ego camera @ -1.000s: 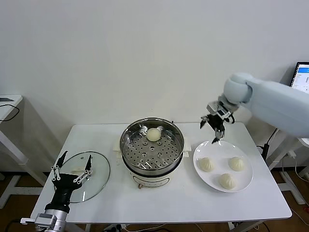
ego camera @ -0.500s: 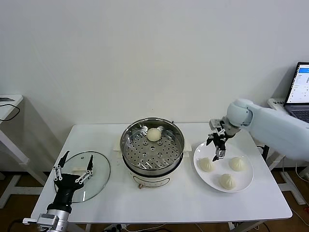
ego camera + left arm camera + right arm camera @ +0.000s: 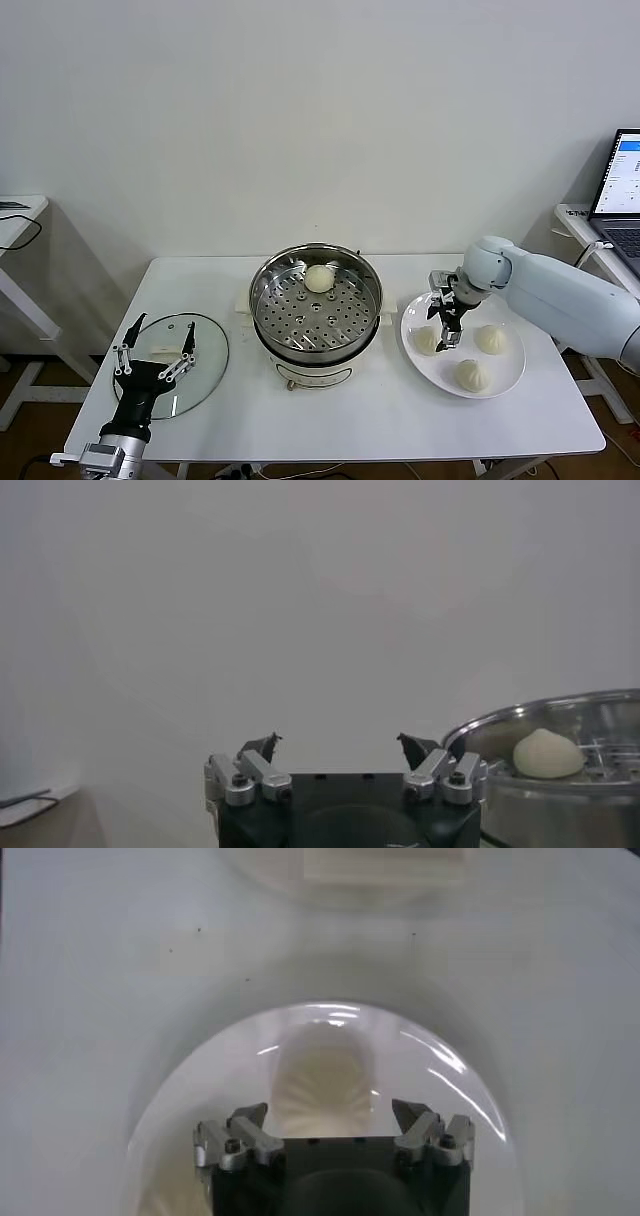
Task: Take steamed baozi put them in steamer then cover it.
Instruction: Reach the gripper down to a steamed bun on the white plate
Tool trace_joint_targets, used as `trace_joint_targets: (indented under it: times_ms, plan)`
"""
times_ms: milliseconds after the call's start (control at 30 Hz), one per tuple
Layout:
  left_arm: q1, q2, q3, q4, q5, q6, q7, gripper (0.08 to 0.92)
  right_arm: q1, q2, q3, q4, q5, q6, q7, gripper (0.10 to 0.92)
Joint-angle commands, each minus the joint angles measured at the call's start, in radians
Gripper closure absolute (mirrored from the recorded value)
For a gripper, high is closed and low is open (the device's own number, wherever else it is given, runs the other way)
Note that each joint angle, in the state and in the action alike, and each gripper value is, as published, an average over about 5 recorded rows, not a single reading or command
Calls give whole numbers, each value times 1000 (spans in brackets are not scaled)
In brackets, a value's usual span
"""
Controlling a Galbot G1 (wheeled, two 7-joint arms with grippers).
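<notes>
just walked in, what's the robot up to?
Loading baozi into the steamer. One bun sits on its tray; three wait on the white plate. The right gripper, jaws open, hangs over the plate's nearest bun. The left gripper waits open above the glass lid, left of the steamer.

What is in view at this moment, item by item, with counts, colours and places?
baozi in steamer: one, cream-white, on the perforated tray toward the far side.
baozi on plate: three, cream-white; the one nearest the steamer lies under the right claw.
steamer: one, shiny steel pot on a cream-white base, table centre.
plate: one, white, right of the steamer.
cover: one, clear glass with metal rim, flat on the table left of the steamer.
table: one, white.
laptop: one, screen lit, on a side table at far right.
left claw: open, above the cover.
right claw: open, over the plate.
</notes>
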Motion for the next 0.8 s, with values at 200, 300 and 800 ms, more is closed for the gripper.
trace_joint_targets:
  times_ms: [200, 300, 800]
  plan:
    - [-2, -2, 3, 0, 1, -1, -1, 177, -55, 10, 36, -13, -29, -11, 20, 203]
    - [-2, -2, 4, 1, 1, -1, -1, 177, -57, 15, 39, -14, -33, -10, 21, 203]
    - [-8, -3, 8, 3, 1, 0, -3, 177, -61, 22, 47, -15, -55, -4, 20, 320]
